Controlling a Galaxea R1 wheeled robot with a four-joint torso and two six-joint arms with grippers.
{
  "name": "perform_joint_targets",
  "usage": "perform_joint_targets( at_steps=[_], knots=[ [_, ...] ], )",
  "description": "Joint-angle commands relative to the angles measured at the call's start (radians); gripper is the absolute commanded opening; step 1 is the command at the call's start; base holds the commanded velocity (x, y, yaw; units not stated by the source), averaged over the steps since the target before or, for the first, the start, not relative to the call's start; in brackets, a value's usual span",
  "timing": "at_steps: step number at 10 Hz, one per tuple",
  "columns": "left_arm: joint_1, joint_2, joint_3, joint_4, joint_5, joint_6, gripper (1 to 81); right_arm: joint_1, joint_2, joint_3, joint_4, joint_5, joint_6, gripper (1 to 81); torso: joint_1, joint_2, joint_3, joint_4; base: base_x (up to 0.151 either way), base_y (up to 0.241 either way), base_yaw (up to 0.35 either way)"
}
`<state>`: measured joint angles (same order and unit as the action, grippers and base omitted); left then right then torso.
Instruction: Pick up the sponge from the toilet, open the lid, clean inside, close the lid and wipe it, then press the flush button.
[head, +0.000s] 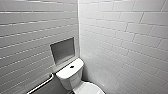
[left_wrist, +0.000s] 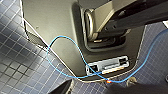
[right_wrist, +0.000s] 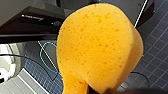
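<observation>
The white toilet (head: 70, 77) stands in the corner at the lower middle of the head view. Its boxy tank carries the small dark flush button (head: 72, 66) on its flat top. In front of the tank, the white lid (head: 90, 89) lies down over the bowl, cut off by the picture's lower edge. The orange-yellow sponge (right_wrist: 100, 47) looms large in the right wrist view, pinched at its narrow end by my right gripper (right_wrist: 103, 90), which is shut on it. The sponge hangs above dark tiled floor. My left gripper is open and holds nothing.
White tiled walls meet in a corner behind the toilet. A grey recessed niche (head: 62, 50) sits above the tank and a metal grab rail (head: 41, 85) runs along the left wall. A blue cable (left_wrist: 65, 58) loops over my grey base above dark blue floor tiles (left_wrist: 15, 65).
</observation>
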<state>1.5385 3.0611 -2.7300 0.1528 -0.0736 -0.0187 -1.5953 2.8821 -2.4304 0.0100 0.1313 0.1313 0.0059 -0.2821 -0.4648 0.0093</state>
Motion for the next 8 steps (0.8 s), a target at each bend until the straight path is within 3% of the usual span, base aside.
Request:
perform_joint_targets(
  at_steps=[1, 8],
  knots=[
    [-0.017, 0.003, 0.007, 0.002, 0.061, 0.01, 81.1, 0.014, -0.005, 0.005, -0.008, -0.064, -0.001, 1.0, 0.0, 0.0, 0.0, 0.0, 0.087, 0.0, 0.0],
    [-0.018, 0.006, 0.009, 0.002, 0.061, 0.01, 81.1, 0.016, -0.002, -0.005, -0.007, -0.064, -0.002, 1.0, 0.0, 0.0, 0.0, 0.0, 0.088, 0.0, 0.0]
  ],
)
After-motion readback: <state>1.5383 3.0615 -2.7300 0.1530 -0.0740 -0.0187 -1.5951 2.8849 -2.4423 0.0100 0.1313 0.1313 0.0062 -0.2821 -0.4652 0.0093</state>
